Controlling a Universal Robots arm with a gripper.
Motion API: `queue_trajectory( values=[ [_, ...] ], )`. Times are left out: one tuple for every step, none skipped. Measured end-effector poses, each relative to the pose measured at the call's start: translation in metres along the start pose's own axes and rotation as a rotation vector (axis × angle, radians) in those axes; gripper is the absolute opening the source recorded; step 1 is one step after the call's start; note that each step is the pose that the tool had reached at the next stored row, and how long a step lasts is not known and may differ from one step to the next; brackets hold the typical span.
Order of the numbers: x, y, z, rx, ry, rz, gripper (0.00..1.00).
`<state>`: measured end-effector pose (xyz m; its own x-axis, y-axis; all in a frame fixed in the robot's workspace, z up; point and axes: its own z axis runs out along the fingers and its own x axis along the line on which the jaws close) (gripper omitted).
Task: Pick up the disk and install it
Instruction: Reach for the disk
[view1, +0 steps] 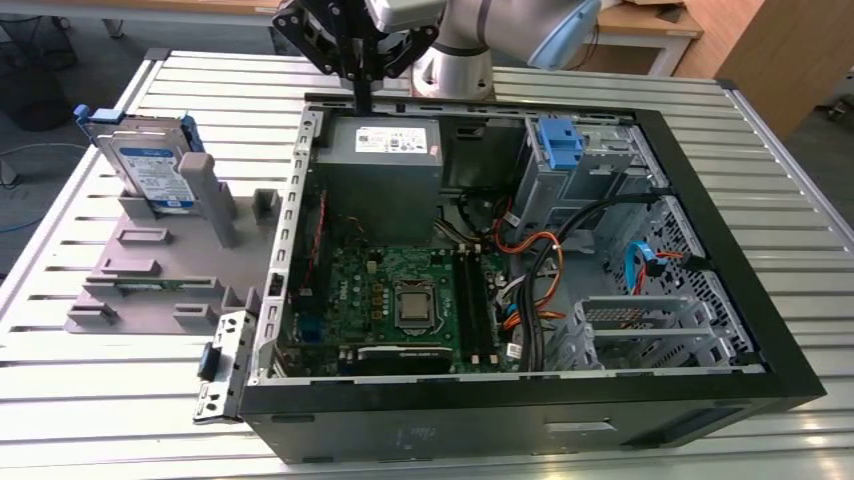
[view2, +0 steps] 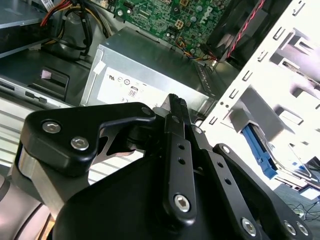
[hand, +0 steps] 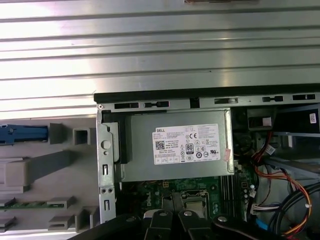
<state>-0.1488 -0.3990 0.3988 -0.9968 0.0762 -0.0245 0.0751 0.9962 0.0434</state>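
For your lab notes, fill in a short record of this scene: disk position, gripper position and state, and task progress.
Disk: the disk stands upright in the grey holder, on the exterior view's left of the computer case
Gripper: the gripper is shut, holds nothing, and is above the power supply
Progress: disk not yet picked up

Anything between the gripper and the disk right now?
Nothing visible blocks it. The gripper hangs above the power supply at the edge of the case; the disk stands upright in the grey fixture outside, its top edge free.
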Motion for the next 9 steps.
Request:
queue_trajectory(
  values=[
    [0.0013,-0.0001,0.0000,0.0000,0.0000,0.000,0.11],
    [0.0026,-0.0002,0.0000,-0.0001,-0.0001,0.000,0.11],
    [0.0037,-0.0002,0.0000,-0.0001,0.0000,0.000,0.11],
    [0.0050,-0.0003,-0.0001,0.0000,0.0000,0.000,0.11],
    [0.0062,-0.0004,-0.0001,0.0000,0.0000,0.000,0.11],
    [0.0074,-0.0005,-0.0001,0.0000,-0.0001,0.000,0.11],
    [0.0087,-0.0006,-0.0002,0.0000,0.0000,0.000,0.11],
    [0.0102,-0.0007,-0.0002,0.0000,0.0000,0.000,0.11],
    [0.0117,-0.0009,-0.0003,-0.0001,-0.0001,0.000,0.11]
  ],
)
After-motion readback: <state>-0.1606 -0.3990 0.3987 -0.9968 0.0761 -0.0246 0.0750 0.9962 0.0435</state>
